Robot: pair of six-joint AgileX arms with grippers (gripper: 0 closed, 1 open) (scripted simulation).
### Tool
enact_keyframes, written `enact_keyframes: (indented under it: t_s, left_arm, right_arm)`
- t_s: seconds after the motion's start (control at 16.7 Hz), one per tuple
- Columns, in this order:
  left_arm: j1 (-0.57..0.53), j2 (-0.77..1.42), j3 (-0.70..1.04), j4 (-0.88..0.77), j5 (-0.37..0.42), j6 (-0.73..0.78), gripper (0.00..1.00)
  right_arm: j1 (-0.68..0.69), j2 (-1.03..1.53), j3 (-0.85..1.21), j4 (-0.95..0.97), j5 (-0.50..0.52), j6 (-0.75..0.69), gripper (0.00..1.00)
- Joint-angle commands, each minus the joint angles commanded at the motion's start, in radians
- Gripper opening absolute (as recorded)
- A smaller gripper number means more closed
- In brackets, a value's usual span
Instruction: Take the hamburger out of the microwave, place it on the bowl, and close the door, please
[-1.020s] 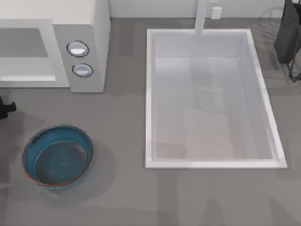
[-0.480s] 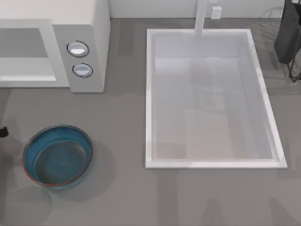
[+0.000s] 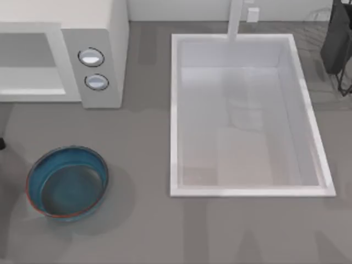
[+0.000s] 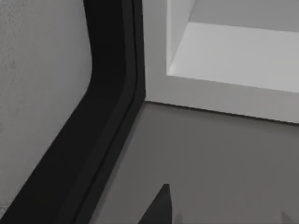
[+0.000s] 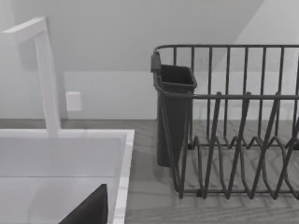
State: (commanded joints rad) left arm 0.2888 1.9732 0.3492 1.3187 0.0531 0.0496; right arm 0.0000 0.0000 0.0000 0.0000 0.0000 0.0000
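The microwave stands at the table's back left, its grey cavity open toward the front with nothing showing in the visible part. The hamburger is out of view. The blue-teal bowl sits empty in front of the microwave, near the left. A sliver of my left arm shows at the top view's left edge. The left wrist view looks at the cavity's corner and the door, a pale panel with a black border, swung open. My left gripper hovers low over the table there. My right gripper is parked near the sink.
A large white sink with a faucet fills the middle and right. A dark wire dish rack with a cup holder stands at the back right. Two dials face the front on the microwave's panel.
The dark end of my left arm has slid toward the front and almost off the top view's left edge. Bowl, microwave and right arm are unchanged.
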Motion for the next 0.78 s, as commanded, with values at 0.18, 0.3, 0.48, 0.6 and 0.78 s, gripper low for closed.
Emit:
enact_keyframes:
  t_s: [0.18,0.3,0.48,0.6,0.78]
  left_arm:
    - [0.000,-0.142,0.012,-0.159,-0.002,0.000,0.00]
    - [0.001,-0.244,0.021,-0.274,-0.003,0.000,0.00]
    - [0.001,-0.385,0.034,-0.430,-0.005,0.000,0.00]
    - [0.002,-0.454,0.041,-0.507,-0.006,0.000,0.00]
    - [0.002,-0.495,0.045,-0.551,-0.006,0.000,0.00]
  right_arm:
    - [0.000,0.000,0.000,0.000,0.000,0.000,1.00]
    - [0.000,0.000,0.000,0.000,0.000,0.000,1.00]
    - [0.000,0.000,0.000,0.000,0.000,0.000,1.00]
    - [0.000,0.000,0.000,0.000,0.000,0.000,1.00]
    - [0.000,0.000,0.000,0.000,0.000,0.000,1.00]
